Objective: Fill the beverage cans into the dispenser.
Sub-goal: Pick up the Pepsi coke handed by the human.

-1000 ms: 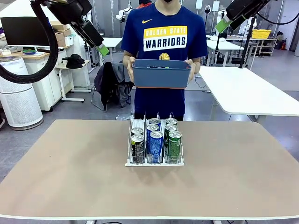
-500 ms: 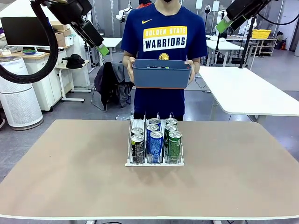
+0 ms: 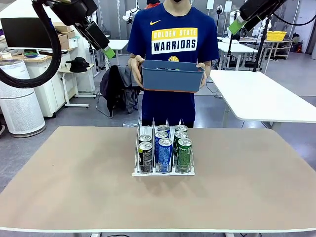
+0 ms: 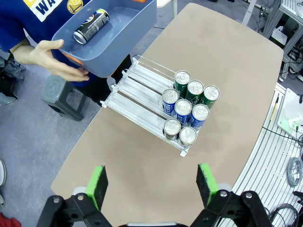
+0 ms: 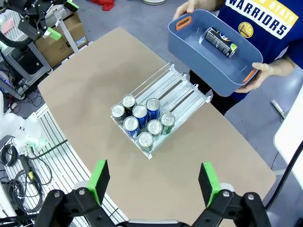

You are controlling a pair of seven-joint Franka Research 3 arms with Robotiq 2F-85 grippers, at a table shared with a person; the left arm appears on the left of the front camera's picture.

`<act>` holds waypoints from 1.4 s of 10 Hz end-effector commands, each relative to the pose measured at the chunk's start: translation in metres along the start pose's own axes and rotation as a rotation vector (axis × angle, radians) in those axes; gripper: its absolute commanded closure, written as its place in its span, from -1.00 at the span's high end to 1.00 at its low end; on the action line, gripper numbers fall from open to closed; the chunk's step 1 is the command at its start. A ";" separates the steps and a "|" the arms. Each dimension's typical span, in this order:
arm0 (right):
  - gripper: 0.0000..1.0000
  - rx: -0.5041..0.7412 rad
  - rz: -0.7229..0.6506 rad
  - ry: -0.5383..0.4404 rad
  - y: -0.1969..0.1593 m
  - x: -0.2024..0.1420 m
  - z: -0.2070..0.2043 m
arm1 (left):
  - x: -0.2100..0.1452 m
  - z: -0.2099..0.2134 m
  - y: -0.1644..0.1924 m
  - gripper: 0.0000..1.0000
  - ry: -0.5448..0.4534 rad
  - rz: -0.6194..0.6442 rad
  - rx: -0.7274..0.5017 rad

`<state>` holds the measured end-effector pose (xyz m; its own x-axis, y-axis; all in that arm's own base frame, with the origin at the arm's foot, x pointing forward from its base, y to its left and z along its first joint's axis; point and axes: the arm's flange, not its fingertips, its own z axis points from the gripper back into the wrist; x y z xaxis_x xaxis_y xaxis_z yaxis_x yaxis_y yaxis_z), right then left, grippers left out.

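1. Our left gripper (image 4: pixel 151 187) and right gripper (image 5: pixel 154 182) hang high above the table (image 3: pixel 69 187), jaws spread wide and empty.
2. One black-and-yellow can (image 5: pixel 220 41) lies on its side in the blue bin (image 5: pixel 199 56) the person holds at the far edge; we judge it the last to load.
3. We should take it across its body and set it upright behind the two black cans, the short lane.
4. The dispenser (image 4: pixel 137 97) sits mid-table with eight cans (image 4: pixel 188 111) crowded at its near end: three green, three blue, two black.
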<state>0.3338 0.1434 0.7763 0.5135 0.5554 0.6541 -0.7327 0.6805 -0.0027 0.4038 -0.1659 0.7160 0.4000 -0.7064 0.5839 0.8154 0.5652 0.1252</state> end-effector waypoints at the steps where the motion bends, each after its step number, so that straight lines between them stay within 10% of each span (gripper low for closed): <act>1: 1.00 0.006 0.009 -0.001 0.001 0.000 -0.001 | -0.002 -0.001 0.001 1.00 0.000 0.001 0.003; 14: 1.00 0.006 0.009 -0.001 0.001 0.000 -0.001 | -0.002 -0.001 0.001 1.00 0.000 0.001 0.003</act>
<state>0.3338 0.1434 0.7763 0.5134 0.5554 0.6542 -0.7327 0.6805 -0.0027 0.4038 -0.1659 0.7160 0.3999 -0.7064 0.5839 0.8154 0.5652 0.1252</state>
